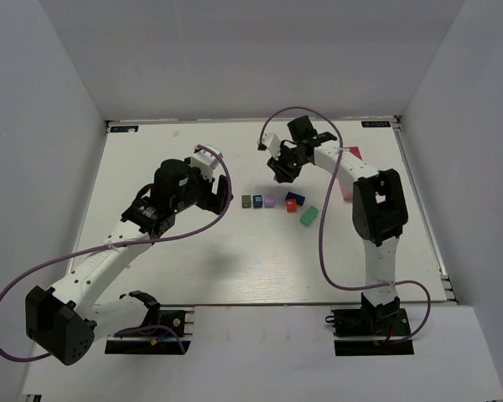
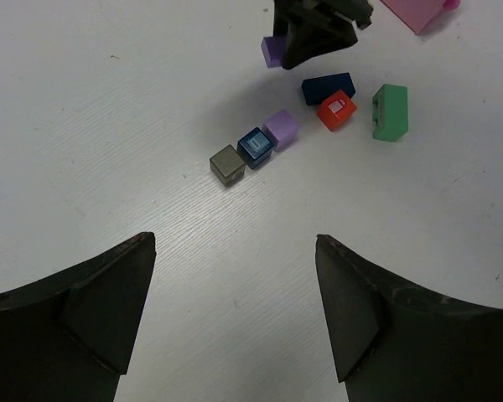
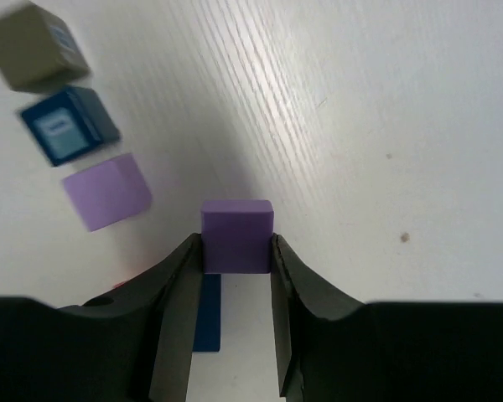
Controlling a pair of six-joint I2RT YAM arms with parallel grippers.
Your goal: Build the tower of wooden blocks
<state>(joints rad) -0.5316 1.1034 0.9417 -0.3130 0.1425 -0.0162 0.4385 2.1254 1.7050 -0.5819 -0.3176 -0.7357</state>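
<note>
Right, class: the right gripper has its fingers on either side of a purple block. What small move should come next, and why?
Probably lift the purple block straight up a little. The right gripper has a finger flat against each side, so the grip looks made. The lilac block lies close by, so sliding sideways could knock it.

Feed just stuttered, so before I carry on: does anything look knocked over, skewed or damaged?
Nothing stands out. The purple block sits square between the right fingers, and the other blocks lie flat on the table, none stacked yet.
</note>
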